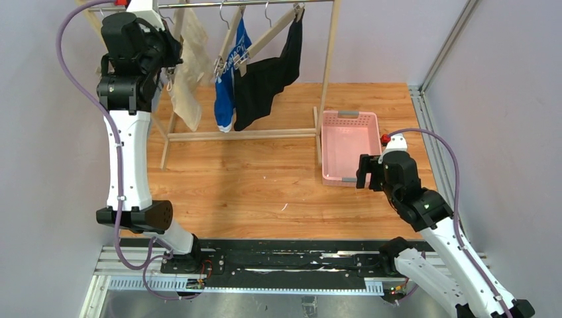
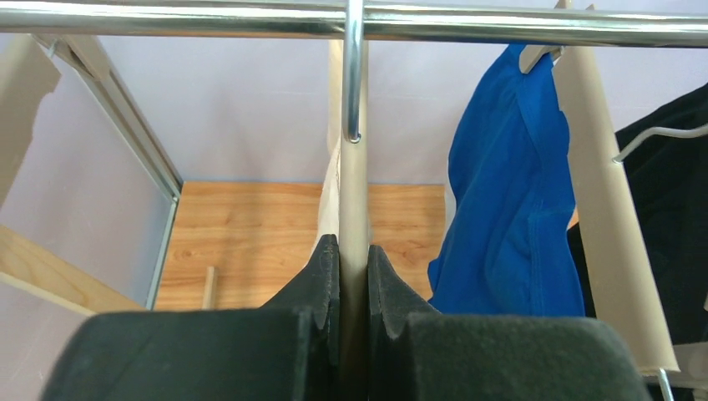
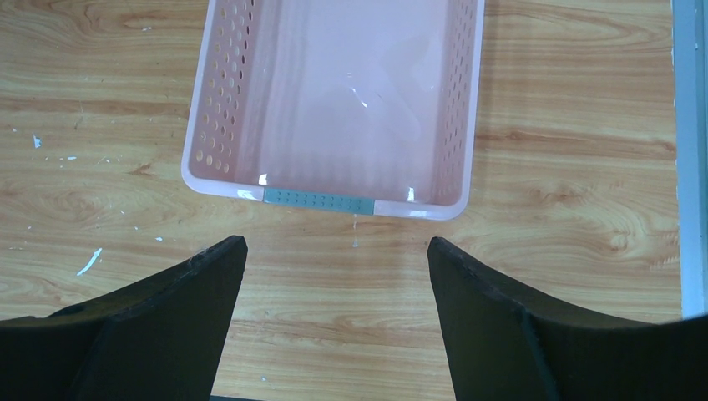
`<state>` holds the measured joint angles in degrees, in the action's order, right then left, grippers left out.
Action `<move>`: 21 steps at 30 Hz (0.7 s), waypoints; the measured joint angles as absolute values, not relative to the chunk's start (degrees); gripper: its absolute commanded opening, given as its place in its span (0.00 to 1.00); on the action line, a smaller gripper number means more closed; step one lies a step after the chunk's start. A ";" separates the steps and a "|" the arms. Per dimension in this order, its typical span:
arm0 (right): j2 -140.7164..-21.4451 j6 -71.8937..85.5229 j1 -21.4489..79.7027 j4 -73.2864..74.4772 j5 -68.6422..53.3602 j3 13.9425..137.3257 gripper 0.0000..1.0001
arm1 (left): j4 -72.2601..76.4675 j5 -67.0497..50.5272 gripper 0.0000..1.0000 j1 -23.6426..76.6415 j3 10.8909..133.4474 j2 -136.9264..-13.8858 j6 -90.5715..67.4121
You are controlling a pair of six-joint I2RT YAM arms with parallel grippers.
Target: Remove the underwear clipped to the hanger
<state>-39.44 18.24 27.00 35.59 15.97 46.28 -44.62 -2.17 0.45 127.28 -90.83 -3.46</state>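
Three underwear hang from wooden hangers on a metal rail (image 1: 245, 4): cream-beige (image 1: 189, 76), bright blue with white lettering (image 1: 227, 83) and black (image 1: 265, 79). My left gripper (image 1: 173, 58) is raised at the leftmost hanger. In the left wrist view it (image 2: 354, 251) is shut on that hanger's pale wooden bar (image 2: 354, 200), just under its metal hook (image 2: 354, 75). A strip of cream cloth (image 2: 331, 209) shows behind the bar. The blue underwear (image 2: 509, 209) and the black one (image 2: 668, 217) hang to the right. My right gripper (image 1: 363, 172) is open and empty, low over the table (image 3: 336, 251).
A pink perforated basket (image 1: 330, 149) with nothing in it stands at the right of the rack's wooden post (image 1: 326, 73); its near rim (image 3: 321, 200) lies just ahead of my right fingers. The rack's wooden base bar (image 1: 242, 134) runs across the table. Walls close in left and right.
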 measured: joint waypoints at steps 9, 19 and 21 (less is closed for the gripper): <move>-40.58 18.24 27.00 34.46 15.49 46.28 0.82 | -42.04 -2.24 0.00 0.45 120.99 -85.93 -3.42; -41.95 18.24 27.00 33.43 14.70 46.28 0.82 | -40.38 -1.61 0.00 0.45 105.95 -77.12 -2.72; -42.24 18.24 27.00 33.21 14.50 46.28 0.82 | -40.47 -1.43 0.00 0.45 103.11 -75.70 -2.59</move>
